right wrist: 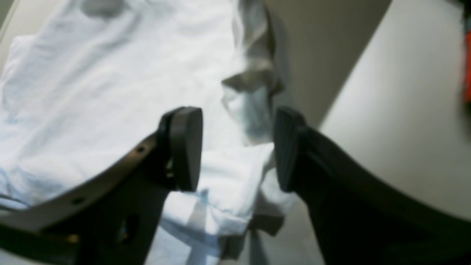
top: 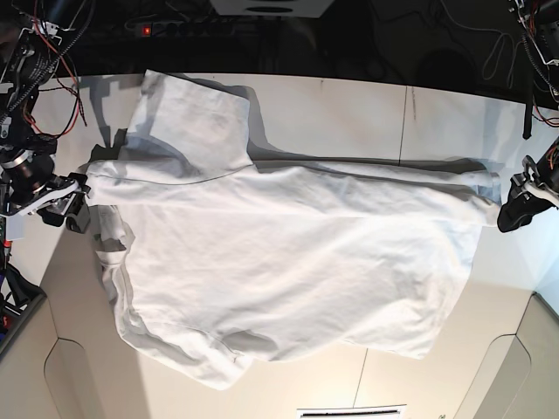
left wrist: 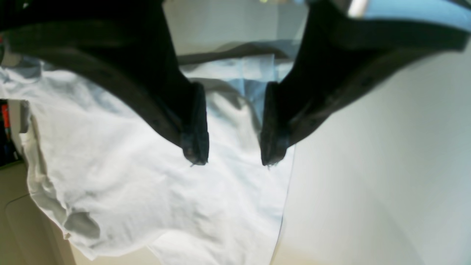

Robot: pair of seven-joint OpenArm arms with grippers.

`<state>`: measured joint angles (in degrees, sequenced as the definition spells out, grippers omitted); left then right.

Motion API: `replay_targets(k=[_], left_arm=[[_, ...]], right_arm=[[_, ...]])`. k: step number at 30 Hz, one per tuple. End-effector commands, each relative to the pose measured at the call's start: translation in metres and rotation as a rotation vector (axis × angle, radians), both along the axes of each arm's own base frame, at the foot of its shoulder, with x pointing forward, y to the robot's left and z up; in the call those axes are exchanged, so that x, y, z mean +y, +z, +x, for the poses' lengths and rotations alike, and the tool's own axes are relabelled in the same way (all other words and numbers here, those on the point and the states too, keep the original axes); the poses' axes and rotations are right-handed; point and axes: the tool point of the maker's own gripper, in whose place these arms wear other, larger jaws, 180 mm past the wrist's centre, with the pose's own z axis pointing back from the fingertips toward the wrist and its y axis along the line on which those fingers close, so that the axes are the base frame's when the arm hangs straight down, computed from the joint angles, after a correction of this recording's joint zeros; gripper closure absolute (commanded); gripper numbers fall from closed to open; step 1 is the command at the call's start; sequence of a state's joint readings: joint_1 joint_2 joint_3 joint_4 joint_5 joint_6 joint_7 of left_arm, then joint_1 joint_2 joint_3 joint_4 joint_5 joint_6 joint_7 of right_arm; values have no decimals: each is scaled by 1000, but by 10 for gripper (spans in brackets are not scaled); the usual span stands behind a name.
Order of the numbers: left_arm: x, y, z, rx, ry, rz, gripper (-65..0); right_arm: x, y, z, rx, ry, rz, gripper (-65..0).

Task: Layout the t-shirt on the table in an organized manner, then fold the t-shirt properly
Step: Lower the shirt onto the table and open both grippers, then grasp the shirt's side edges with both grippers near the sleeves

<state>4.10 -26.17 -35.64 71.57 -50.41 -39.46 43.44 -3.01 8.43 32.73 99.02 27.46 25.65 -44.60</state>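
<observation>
The white t-shirt (top: 288,253) lies spread and wrinkled across the white table (top: 349,105), with one folded part toward the back left. Its near part stops short of the table's front edge. My left gripper (top: 515,208) is at the shirt's right end. In the left wrist view the left gripper (left wrist: 233,158) is open, its fingertips (left wrist: 195,154) well above the shirt (left wrist: 147,176) near its edge. My right gripper (top: 74,196) is at the shirt's left end. In the right wrist view the right gripper (right wrist: 235,151) is open, with a bunched fold of the shirt (right wrist: 250,117) showing between its pads.
A thin dark seam (top: 404,113) crosses the table at the right. Cables and dark equipment (top: 262,35) line the back edge. The arm bases stand at the far left (top: 22,131) and far right (top: 541,52). The table top looks beige toward the front edge.
</observation>
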Motion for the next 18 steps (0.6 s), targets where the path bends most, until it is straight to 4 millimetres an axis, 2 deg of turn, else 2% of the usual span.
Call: replay_targets(k=[1,3,5,6,7,8,10,13,17,18], left_arm=[[8,21,9,-67,4,12,-270],[7,25,11,-85,7,-8,-269],[5,28,14,-101,6,-19,-247],[4,30,17,-105,1,-18,-183],[2,32,21,-111,-6,-16,-89],[-1,34,26,-115,-17,-11,0],[-13,37,40,-118,-58,9,0],[-41,35,61,-94,-161,64,0],[-84,21,79,-35,-328,174,0],[-90,17,83,-19,-346,210,0]], right_arm=[[-2,24,9,-76,9,-16,-300],[11,41,12,-134,62,4,-243],[32,54,15,-200,151,60,-131],[40,56,16,-209,173,83,-51],[48,55,18,-210,187,92,0],[56,52,21,-205,201,91,0],[68,46,31,-196,221,69,0],[81,35,55,-183,231,33,0],[94,6,84,-89,260,23,0],[96,-2,89,-64,264,27,0]])
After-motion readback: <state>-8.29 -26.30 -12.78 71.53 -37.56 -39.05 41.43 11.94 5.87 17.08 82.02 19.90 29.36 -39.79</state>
